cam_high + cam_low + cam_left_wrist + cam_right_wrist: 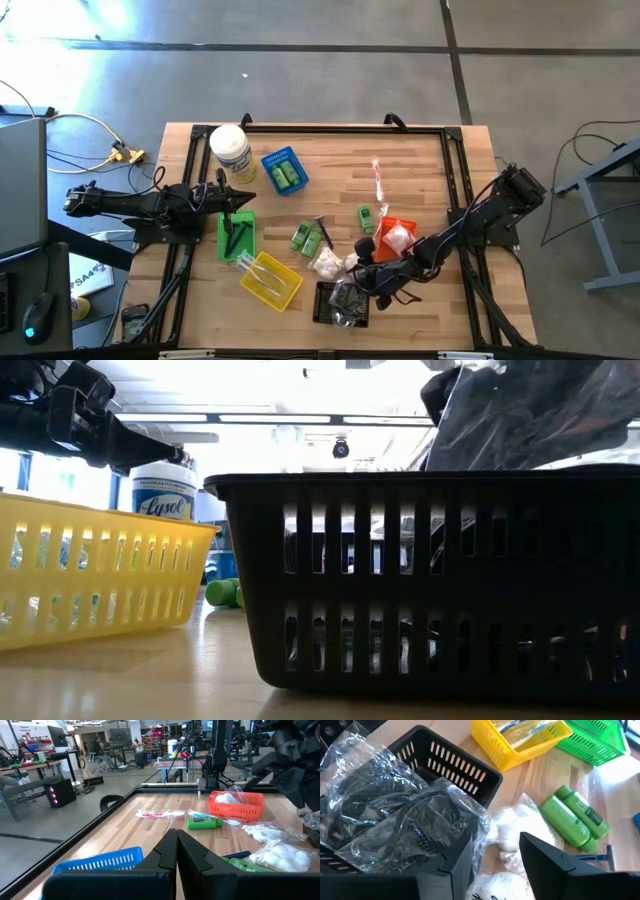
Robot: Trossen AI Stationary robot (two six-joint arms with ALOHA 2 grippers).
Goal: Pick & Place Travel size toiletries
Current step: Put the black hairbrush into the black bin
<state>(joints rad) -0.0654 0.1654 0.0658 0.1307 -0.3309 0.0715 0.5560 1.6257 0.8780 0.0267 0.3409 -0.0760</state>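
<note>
1. Wooden table (420,180) in an open workshop floor; coloured baskets and toiletries spread over its middle and near half.
2. Comb packet (410,827): clear-wrapped black combs, crumpled, lying over the rim of the black basket (335,300) near the table's near edge. In the right wrist view it sits just left of the fingertips, partly inside the basket, partly hanging over its wall.
3. Right gripper (368,275): over the black basket's far-right corner, jaws parted with a clear gap between them; nothing seen pinched. Judged: a grasp is about to be made.
4. Key relation: packet lies to the left of the right gripper's jaws in its wrist view, toward the basket; the right arm is far nearer than the left.
5. White packets (328,262): on the table, just beside the basket's far edge and the right gripper.
6. Green bottles (308,236): pair lying side by side, mid-table, just beyond the white packets.
7. Orange basket (398,236): right of centre, holding a white packet.
8. Yellow basket (272,280): left of the black one, holding clear-wrapped sticks.
9. Left gripper (232,200): waiting over the green basket (236,234) at the left side, jaws closed, empty.
</note>
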